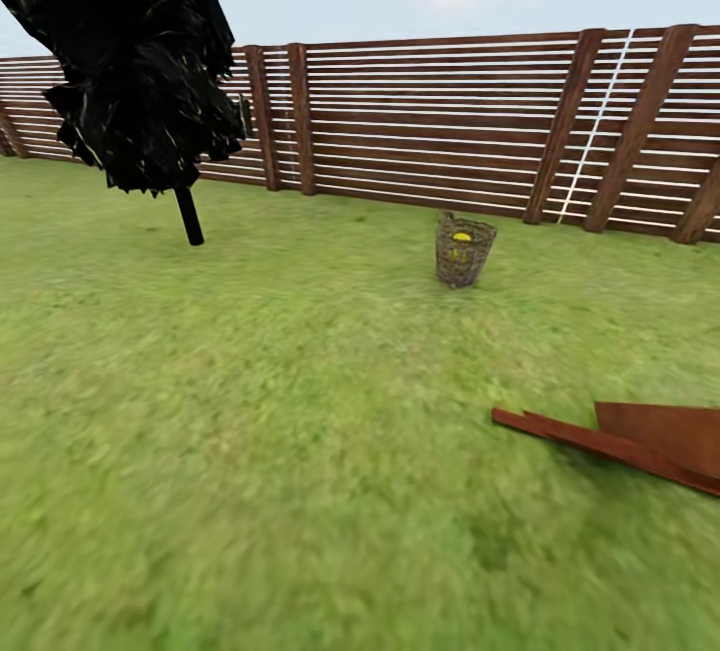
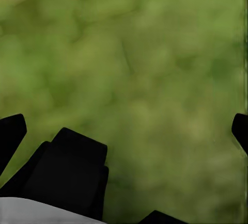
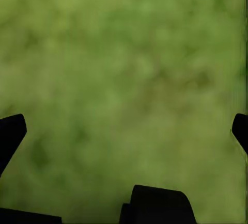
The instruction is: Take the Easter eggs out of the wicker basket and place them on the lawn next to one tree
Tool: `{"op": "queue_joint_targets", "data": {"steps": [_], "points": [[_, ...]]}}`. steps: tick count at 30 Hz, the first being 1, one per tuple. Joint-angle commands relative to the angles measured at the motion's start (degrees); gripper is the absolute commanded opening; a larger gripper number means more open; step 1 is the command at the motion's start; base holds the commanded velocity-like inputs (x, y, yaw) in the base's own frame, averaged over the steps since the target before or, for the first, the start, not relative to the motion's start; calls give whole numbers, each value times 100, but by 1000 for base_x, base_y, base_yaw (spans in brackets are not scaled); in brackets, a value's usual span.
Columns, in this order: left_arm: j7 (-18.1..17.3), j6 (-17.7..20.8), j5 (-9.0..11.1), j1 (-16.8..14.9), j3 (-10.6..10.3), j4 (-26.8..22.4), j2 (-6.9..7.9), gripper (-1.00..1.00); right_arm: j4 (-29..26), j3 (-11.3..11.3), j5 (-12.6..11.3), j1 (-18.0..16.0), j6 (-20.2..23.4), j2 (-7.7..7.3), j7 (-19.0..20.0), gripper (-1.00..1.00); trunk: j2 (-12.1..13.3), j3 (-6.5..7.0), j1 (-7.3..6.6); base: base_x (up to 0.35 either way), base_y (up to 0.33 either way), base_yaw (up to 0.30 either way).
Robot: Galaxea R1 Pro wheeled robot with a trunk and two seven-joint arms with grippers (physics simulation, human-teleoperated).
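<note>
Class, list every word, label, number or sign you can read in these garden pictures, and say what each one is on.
None: no readable text anywhere.
The wicker basket, the slatted fence, the black tree and the lawn carry no lettering.
The yellow egg in the basket is too small to show any markings.

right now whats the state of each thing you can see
basket: upright on the grass, something yellow inside
egg: yellow, in the basket
left gripper: open, empty, over grass
right gripper: open, empty, over grass
fence: standing behind the basket
black tree: standing
</note>
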Motion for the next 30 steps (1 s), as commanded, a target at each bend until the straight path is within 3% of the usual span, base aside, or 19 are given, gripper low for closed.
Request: {"op": "queue_joint_targets", "data": {"steps": [1,30], "points": [[11,-15,24,-2,3,1,-2,100,5,12,27,-3,-15,-1,-10,100,-1,-5,2,314,-79,0],[11,-5,16,-2,2,1,-11,100,80,17,24,-3,51,6,-8,100,-1,-5,2,316,-45,4]]}}
